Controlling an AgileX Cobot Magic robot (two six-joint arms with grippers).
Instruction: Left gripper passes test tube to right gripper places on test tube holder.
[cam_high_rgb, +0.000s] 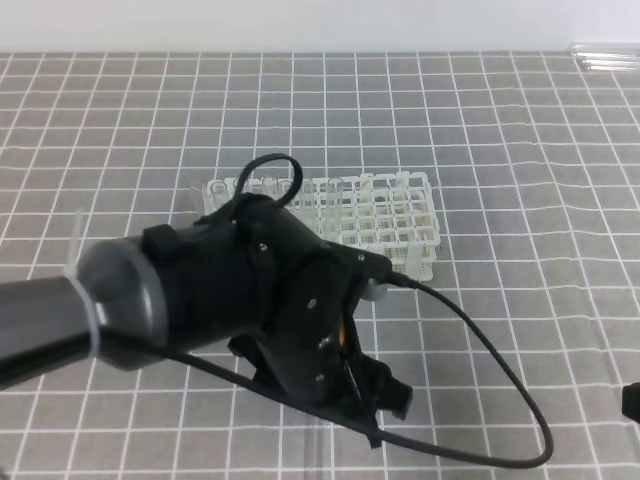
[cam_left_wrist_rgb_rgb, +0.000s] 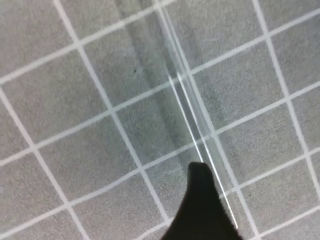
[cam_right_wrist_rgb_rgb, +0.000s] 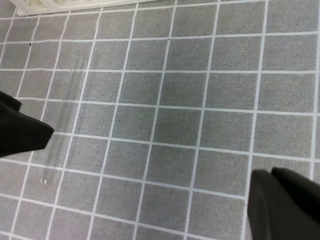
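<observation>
now we see the left gripper (cam_left_wrist_rgb_rgb: 202, 200) spread wide over the test tube (cam_left_wrist_rgb_rgb: 187, 100) lying flat near the table's (cam_high_rgb: 520, 150) front edge.

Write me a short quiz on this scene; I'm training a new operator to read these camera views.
1. True or false: the test tube stands in the test tube holder.
2. In the high view, what hides part of the holder? A) the left arm B) the right arm C) a box
3. Is the right gripper open or shut?

Key:
1. False; it lies flat on the checked cloth.
2. A
3. Open
</observation>
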